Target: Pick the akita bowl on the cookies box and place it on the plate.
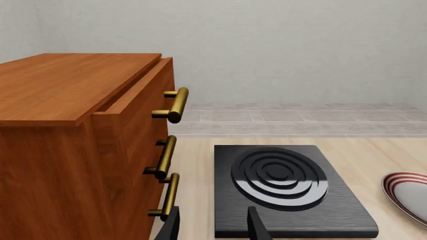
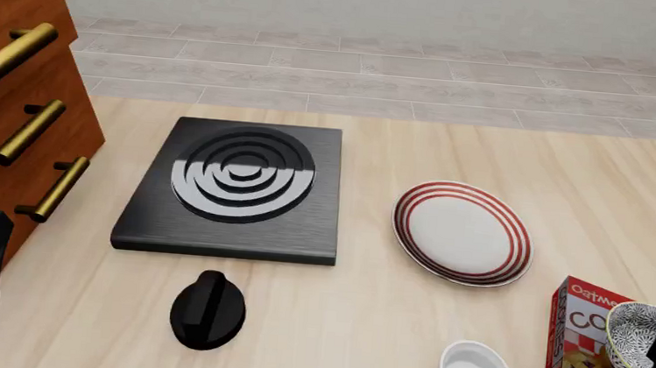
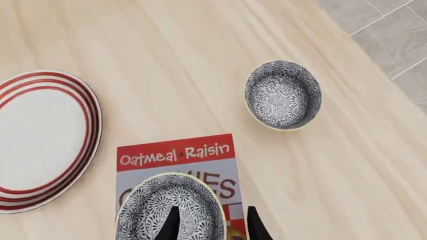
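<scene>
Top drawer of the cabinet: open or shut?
Open a little: the top drawer front stands out from the cabinet with a gap behind it.

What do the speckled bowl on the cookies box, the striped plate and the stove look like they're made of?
The akita bowl looks like glazed ceramic, with a printed black-and-white pattern and a pale rim. The plate looks like glossy white ceramic with painted red rings. The stove looks like brushed dark metal, streaked, with shiny rings. These are renders, so all three are guesses.
</scene>
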`<state>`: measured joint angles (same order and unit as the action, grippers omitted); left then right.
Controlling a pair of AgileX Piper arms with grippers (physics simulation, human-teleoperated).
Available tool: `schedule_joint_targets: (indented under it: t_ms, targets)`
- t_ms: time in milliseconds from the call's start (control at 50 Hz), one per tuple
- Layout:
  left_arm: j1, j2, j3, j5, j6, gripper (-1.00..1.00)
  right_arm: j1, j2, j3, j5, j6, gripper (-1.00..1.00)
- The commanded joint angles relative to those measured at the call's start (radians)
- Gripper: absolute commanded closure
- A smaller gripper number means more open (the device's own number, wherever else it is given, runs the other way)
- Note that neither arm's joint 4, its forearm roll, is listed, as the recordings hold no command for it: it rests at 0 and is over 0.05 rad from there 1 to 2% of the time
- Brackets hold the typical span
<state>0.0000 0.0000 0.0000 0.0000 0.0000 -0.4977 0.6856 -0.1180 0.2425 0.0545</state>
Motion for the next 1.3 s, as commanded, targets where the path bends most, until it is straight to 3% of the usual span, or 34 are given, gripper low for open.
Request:
schedule_joint_targets:
  t_ms: [20, 360, 380, 420, 520, 740, 1000, 1240, 1300]
  targets:
    - [0.000, 0.000, 0.000, 0.000, 0.000, -1.00, 0.002, 0.043, 0.021, -0.054, 0.002, -1.00]
    - [0.000, 0.000, 0.000, 0.000, 0.000, -1.00, 0.018, 0.038, 0.049, -0.073, 0.011, -1.00]
    - [0.000, 0.000, 0.000, 0.000, 0.000, -1.00, 0.017, 0.036, 0.048, -0.070, 0.009, 1.00]
    - [0.000, 0.000, 0.000, 0.000, 0.000, -1.00, 0.006, 0.040, 0.038, -0.068, -0.012, 1.00]
    - [0.000, 0.000, 0.000, 0.000, 0.000, -1.00, 0.024, -0.016, 0.021, -0.001, -0.004, 1.00]
    - [0.000, 0.000, 0.000, 0.000, 0.000, -1.00, 0.014, -0.036, -0.014, 0.040, -0.002, 1.00]
    - [0.000, 0.000, 0.000, 0.000, 0.000, -1.00, 0.159, -0.200, -0.153, 0.255, 0.095, 1.00]
    - [0.000, 0.000, 0.000, 0.000, 0.000, -1.00, 0.283, -0.140, -0.234, 0.223, 0.171, 1.00]
    - [0.000, 0.000, 0.000, 0.000, 0.000, -1.00, 0.343, -0.108, -0.259, 0.180, 0.232, 1.00]
